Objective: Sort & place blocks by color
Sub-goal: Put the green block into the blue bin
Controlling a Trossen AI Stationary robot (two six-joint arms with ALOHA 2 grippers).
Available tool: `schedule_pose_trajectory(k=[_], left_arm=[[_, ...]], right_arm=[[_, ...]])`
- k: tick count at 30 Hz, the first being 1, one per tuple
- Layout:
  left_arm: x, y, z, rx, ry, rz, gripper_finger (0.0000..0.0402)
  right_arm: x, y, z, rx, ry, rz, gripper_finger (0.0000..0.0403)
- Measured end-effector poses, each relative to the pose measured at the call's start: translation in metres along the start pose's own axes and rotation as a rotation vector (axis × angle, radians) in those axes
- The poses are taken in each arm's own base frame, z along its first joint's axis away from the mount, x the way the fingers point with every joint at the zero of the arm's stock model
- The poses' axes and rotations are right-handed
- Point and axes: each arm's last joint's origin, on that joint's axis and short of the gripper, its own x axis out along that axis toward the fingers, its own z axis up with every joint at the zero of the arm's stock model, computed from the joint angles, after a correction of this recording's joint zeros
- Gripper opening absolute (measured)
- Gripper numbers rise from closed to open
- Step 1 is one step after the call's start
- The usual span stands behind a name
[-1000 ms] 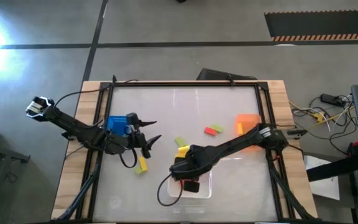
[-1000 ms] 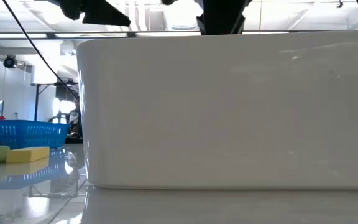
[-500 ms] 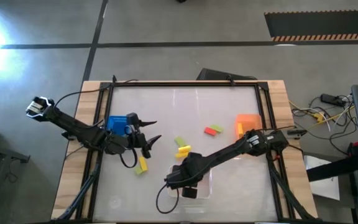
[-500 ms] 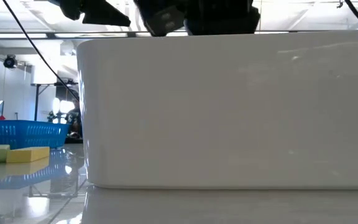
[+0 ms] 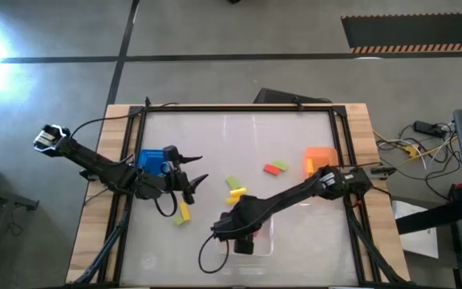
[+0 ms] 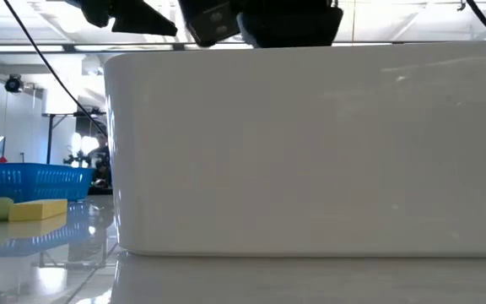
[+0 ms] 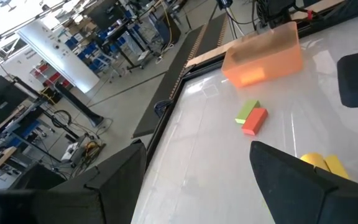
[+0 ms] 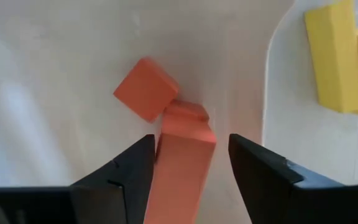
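My right gripper (image 8: 190,155) points down into the white tray (image 5: 268,229) and is open. An orange-red block (image 8: 182,158) stands between its fingers, with a strip of tray floor showing beside one finger. The block's far end meets a second orange-red block (image 8: 146,88) lying on the tray floor. Two yellow blocks (image 8: 337,56) lie just outside the tray wall. My left gripper (image 5: 203,167) waits open beside the blue bin (image 5: 152,159). Loose on the table are a yellow-green block (image 5: 184,213), a green one (image 5: 231,183), a yellow one (image 5: 236,194) and a red-and-green pair (image 5: 276,168).
The orange bin (image 5: 319,159) stands near the table's right edge with a yellow block (image 5: 309,165) inside it. In the low view the tray's white wall (image 6: 310,152) fills most of the picture, with the blue bin (image 6: 32,177) and a yellow block (image 6: 39,209) to its left.
My right arm has shifted a little toward the table's near and left edges over the tray, and more of its wrist now shows above the tray rim in the low view. The left arm has kept still.
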Motion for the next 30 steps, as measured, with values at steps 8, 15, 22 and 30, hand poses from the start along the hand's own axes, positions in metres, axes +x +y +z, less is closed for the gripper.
schedule_pose_trajectory(k=[8,15,22,30], left_arm=[[0.000,0.000,0.001,-0.012,-0.004,0.001,0.0270],[-0.001,-0.001,0.001,-0.161,-0.005,-0.006,0.0270],[0.001,-0.015,-0.001,-0.312,-0.004,-0.128,0.0270],[0.011,-0.033,-0.003,-0.408,0.029,-0.144,0.0270]], right_arm=[[-0.044,-0.006,-0.021,-0.202,-0.066,-0.225,0.0199],[-0.074,-0.010,-0.036,-0.421,-0.314,-0.358,0.0200],[-0.073,-0.048,-0.061,-0.484,-0.585,-0.339,0.0201],[-0.086,-0.086,-0.095,-0.521,-0.983,-0.298,0.0201]])
